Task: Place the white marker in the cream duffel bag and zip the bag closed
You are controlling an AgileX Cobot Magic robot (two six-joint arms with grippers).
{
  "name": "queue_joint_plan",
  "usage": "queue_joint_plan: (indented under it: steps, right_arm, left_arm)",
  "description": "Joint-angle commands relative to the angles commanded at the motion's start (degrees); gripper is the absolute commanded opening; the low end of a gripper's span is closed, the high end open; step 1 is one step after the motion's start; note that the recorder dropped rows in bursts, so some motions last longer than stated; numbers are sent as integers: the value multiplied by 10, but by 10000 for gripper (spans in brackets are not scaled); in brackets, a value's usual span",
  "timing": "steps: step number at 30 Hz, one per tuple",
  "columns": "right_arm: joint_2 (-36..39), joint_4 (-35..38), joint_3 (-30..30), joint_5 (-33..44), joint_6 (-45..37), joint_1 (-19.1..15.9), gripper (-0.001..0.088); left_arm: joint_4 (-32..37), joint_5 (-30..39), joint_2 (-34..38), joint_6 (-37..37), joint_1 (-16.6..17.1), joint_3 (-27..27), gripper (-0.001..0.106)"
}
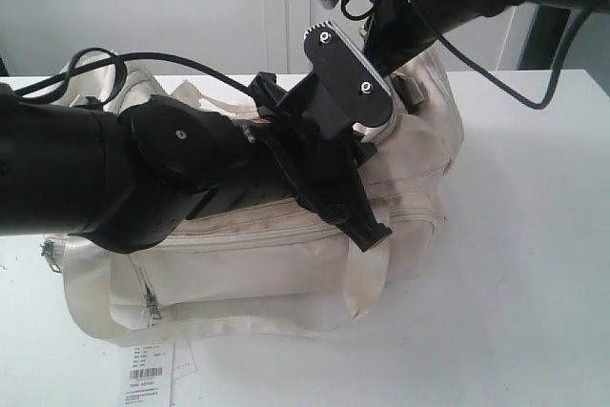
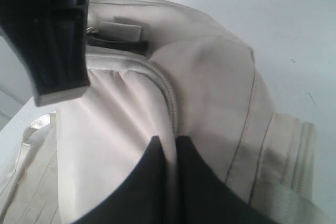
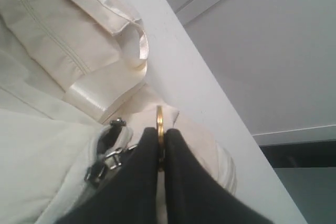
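The cream duffel bag (image 1: 267, 274) lies on the white table, and its gold strap ring (image 1: 410, 92) sits at its right end. The white marker is out of view. My left gripper (image 2: 168, 139) is shut, pinching bag fabric beside a curved seam (image 2: 170, 95). In the exterior view it (image 1: 370, 232) reaches down onto the bag's upper front right. My right gripper (image 3: 159, 135) is shut on a thin gold ring (image 3: 159, 115) at the bag's end. Grey metal zipper pulls (image 3: 105, 162) lie just beside it. In the exterior view its tips show at the bag's right end.
A white paper barcode tag (image 1: 148, 374) pokes out under the bag's front. The left arm (image 1: 95, 178) covers the bag's left top. The table (image 1: 534, 283) runs bare to the right, and a wall stands behind it. A cream handle loop (image 3: 137, 45) lies towards the table's far edge.
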Motion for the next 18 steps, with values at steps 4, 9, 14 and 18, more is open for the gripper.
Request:
queue_joint_plan:
  steps: [4,9,14,18]
  right_arm:
    - [15,0,-16,1,0,0,0]
    - [35,0,-39,1,0,0,0]
    - [37,0,-40,4,7,0,0]
    - [37,-14,-40,-1,20,0,50]
  left_arm:
    - [0,0,0,0,0,0,0]
    - [0,0,0,0,0,0,0]
    - [-1,1,0,0,0,0,0]
    - [-8,1,0,0,0,0,70]
